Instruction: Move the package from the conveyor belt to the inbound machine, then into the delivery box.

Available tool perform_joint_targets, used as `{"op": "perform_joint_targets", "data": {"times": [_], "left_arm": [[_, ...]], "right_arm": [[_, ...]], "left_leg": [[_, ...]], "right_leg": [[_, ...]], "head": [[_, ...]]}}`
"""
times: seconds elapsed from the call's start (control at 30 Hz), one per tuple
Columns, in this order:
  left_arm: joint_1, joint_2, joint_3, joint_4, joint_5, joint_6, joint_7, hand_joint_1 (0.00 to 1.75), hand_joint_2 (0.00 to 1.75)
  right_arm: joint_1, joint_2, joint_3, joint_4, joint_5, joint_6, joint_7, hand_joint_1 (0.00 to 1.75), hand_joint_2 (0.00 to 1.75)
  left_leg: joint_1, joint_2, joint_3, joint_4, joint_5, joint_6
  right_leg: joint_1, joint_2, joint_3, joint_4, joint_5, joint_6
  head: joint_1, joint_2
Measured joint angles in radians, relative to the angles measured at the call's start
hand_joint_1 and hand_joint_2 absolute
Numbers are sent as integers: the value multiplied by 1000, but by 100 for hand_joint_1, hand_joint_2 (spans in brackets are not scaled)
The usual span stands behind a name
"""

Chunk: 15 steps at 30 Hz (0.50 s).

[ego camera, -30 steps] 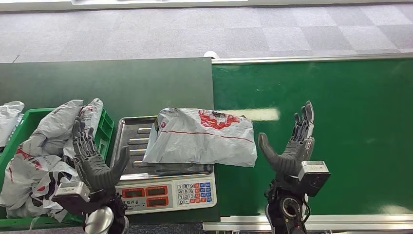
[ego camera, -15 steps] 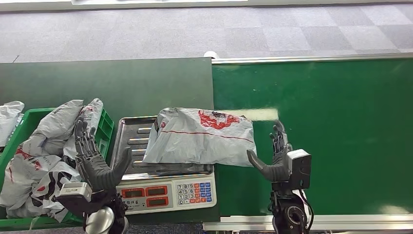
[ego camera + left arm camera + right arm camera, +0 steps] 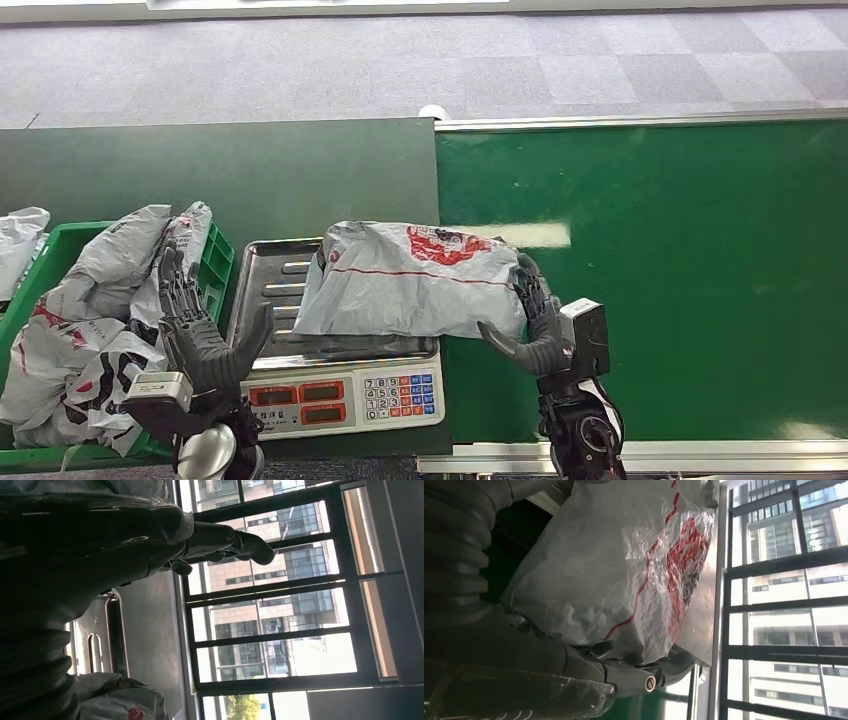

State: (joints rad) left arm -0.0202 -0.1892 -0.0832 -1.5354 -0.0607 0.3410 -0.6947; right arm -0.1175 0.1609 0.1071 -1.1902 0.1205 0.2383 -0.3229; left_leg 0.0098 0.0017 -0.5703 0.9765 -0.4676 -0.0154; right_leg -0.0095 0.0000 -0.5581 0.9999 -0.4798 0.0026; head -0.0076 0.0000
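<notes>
The right hand has moved in from the belt to the bag on the scale, fingers closing on its edge. The left hand waits beside the scale, fingers spread, and a push further onto the scale looks near.

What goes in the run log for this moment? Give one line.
package: lying on scale tray | right hand: fingers at package's edge | left hand: open beside tray

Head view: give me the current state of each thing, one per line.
package: lying on the scale tray, one end hanging over the belt side
right hand: fingers against the package's overhanging end
left hand: open, raised beside the scale
scale: loaded with the package
green crate: heaped with grey bags
conveyor belt: bare
</notes>
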Motion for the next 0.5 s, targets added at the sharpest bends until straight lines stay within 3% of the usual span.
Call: {"op": "perform_joint_targets", "data": {"times": [0.07, 0.2, 0.33, 0.5], "left_arm": [[0, 0, 0, 2, 1, -7, 0, 0, 175], [-5, -1, 0, 15, 4, -34, 0, 0, 175], [-9, -3, 0, 21, 3, -43, 0, 0, 175], [-11, -5, 2, 25, 0, -49, 0, 0, 175]], "right_arm": [[-1, -1, 6, 4, -31, 62, -9, 0, 175], [1, -8, 51, 2, -143, 317, -69, 0, 175], [5, -16, 84, -18, -180, 397, -77, 0, 175], [11, -27, 111, -32, -188, 419, -82, 0, 175]], "left_leg": [[0, 0, 0, 0, 0, 0], [0, 0, 0, 0, 0, 0], [0, 0, 0, 0, 0, 0], [0, 0, 0, 0, 0, 0]], "right_leg": [[0, 0, 0, 0, 0, 0], [0, 0, 0, 0, 0, 0], [0, 0, 0, 0, 0, 0], [0, 0, 0, 0, 0, 0]], "head": [[0, 0], [0, 0], [0, 0], [0, 0]]}}
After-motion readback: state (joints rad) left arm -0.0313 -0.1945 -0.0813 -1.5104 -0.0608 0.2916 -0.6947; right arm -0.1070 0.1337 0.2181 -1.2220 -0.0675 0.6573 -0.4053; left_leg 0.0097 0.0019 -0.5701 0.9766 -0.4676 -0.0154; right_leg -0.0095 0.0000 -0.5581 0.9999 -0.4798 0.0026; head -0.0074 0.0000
